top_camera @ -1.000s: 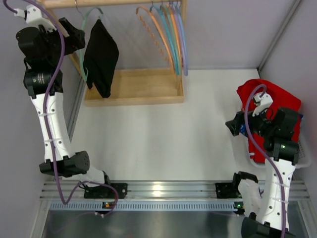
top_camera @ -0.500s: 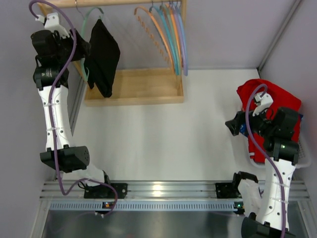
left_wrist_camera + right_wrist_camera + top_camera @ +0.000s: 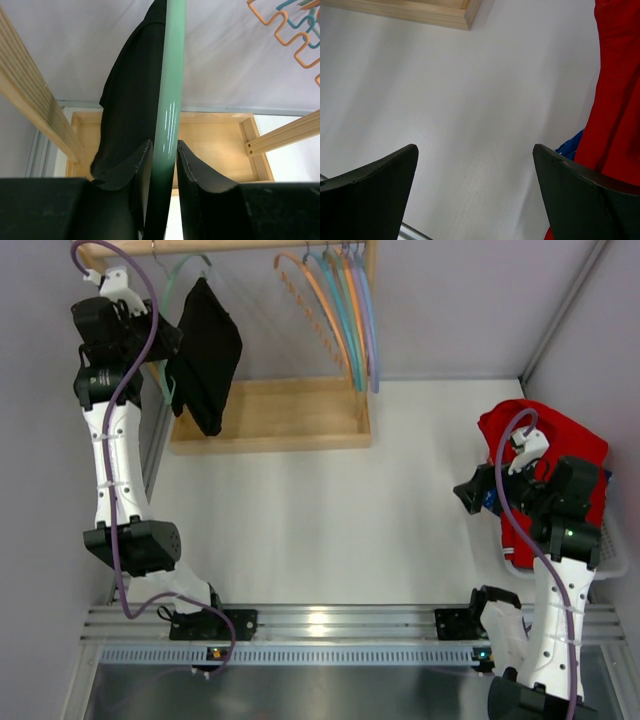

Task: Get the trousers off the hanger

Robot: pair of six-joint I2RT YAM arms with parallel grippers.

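Left fingers (image 3: 136, 167) clamped on the hanger (image 3: 170, 100).
Only the wrist view showed that grip, the trousers (image 3: 131, 100) hanging against it; right fingers (image 3: 370, 185) gaped wide over the table (image 3: 470, 100), beside a red garment (image 3: 617, 75).

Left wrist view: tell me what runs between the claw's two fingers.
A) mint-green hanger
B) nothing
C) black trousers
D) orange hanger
A: the hanger passes straight between the fingers of the left claw, with the trousers hanging off to one side.
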